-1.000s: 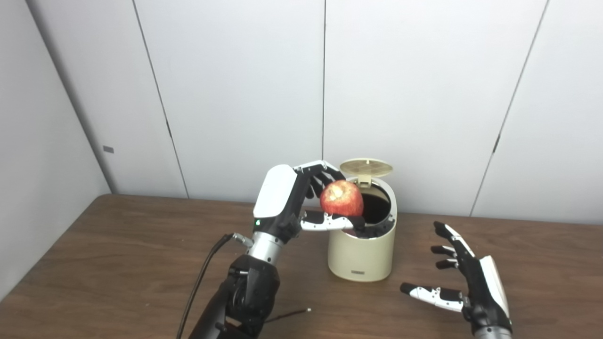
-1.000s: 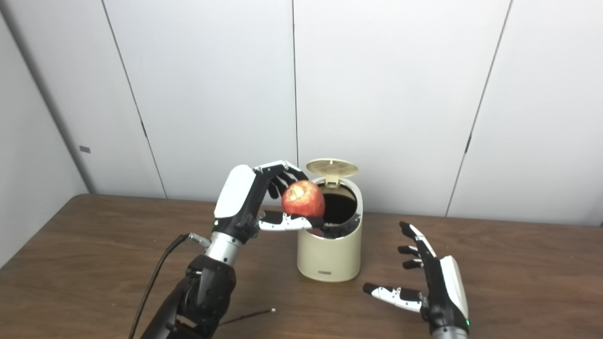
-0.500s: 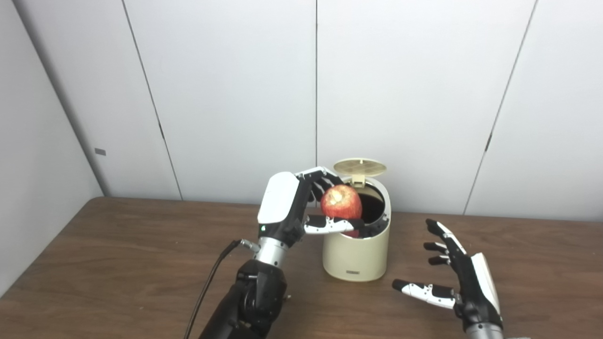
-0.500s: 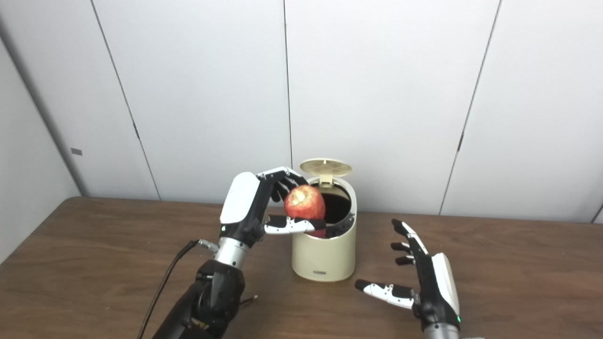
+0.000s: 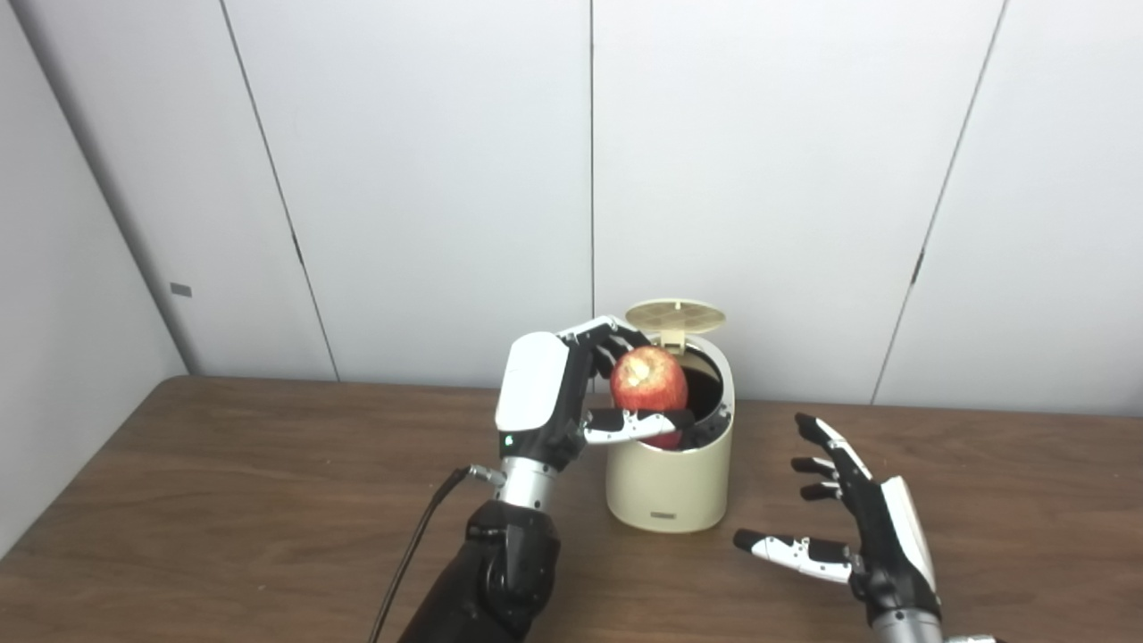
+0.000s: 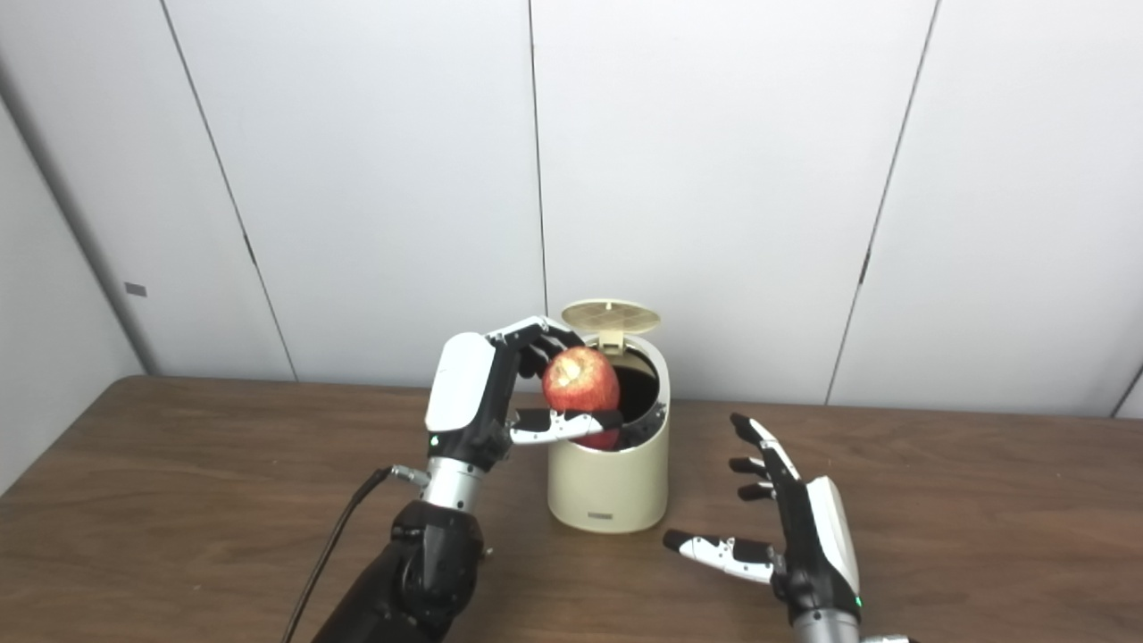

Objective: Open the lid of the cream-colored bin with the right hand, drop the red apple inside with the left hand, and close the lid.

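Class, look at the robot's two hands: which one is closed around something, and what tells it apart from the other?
The left hand: it grips the red apple over the open cream-colored bin. The right hand is spread open, holding nothing.

This looks like a bare robotics lab or test room: plain pale grey wall panels (image 5: 446, 179) with thin dark vertical seams enclose a single dark brown wood-grain table (image 5: 223, 500), across which a black cable (image 5: 411, 554) trails from the robot arm.
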Robot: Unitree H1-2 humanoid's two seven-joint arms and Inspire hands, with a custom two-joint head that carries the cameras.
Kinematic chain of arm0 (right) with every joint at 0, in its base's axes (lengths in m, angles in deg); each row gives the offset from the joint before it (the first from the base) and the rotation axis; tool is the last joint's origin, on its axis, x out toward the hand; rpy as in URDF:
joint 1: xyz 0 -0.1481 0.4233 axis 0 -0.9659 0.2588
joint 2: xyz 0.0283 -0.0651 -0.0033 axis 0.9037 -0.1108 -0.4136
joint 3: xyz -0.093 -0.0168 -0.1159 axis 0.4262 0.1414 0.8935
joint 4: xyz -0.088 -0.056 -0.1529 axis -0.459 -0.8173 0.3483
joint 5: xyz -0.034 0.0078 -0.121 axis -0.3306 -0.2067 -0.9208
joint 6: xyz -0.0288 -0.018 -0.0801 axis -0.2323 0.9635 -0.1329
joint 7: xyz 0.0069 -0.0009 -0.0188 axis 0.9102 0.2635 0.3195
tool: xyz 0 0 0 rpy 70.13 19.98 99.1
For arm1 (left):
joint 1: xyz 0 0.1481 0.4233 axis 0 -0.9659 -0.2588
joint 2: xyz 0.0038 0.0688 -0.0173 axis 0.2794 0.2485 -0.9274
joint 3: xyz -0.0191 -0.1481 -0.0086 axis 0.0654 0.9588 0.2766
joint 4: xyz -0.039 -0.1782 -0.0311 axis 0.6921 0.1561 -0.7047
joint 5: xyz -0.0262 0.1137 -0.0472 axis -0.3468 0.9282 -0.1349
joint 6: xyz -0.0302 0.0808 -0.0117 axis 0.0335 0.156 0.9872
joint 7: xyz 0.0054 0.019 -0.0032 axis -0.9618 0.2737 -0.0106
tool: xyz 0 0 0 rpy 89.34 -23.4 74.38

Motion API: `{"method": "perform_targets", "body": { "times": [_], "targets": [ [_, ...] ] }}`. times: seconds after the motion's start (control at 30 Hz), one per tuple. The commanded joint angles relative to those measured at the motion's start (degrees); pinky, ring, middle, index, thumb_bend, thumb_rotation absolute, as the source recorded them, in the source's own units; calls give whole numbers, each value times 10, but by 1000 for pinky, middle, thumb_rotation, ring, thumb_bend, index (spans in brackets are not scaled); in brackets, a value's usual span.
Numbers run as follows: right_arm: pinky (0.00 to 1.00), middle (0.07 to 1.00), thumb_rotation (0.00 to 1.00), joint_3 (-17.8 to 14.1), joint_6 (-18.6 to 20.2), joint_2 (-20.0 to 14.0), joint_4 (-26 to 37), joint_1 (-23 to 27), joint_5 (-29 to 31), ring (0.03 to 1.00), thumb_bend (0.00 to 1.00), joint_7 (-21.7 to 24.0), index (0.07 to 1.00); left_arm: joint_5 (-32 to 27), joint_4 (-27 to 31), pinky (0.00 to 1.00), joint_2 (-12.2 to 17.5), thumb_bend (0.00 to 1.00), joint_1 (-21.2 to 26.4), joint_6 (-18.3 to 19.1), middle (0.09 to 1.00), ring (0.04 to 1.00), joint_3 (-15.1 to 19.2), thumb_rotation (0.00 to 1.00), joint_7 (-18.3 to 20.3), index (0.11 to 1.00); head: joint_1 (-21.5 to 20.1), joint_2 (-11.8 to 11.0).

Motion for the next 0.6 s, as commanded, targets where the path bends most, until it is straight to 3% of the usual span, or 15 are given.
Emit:
{"method": "perform_targets", "body": {
  "times": [0.0, 0.57],
  "targets": [
    [626, 871, 143, 1, -22, 2, 14, 20, -1, 751, 755, -7, 853, 3, -1, 424, -4, 502, 32, -16, 480, 436, -2, 0, -21, 522, 1, 0],
    [617, 866, 83, 6, -11, 9, 22, 19, -7, 736, 754, -5, 848, 1, -40, 414, -13, 501, 47, -17, 489, 424, -9, 0, -45, 530, -6, 1]
  ]
}}
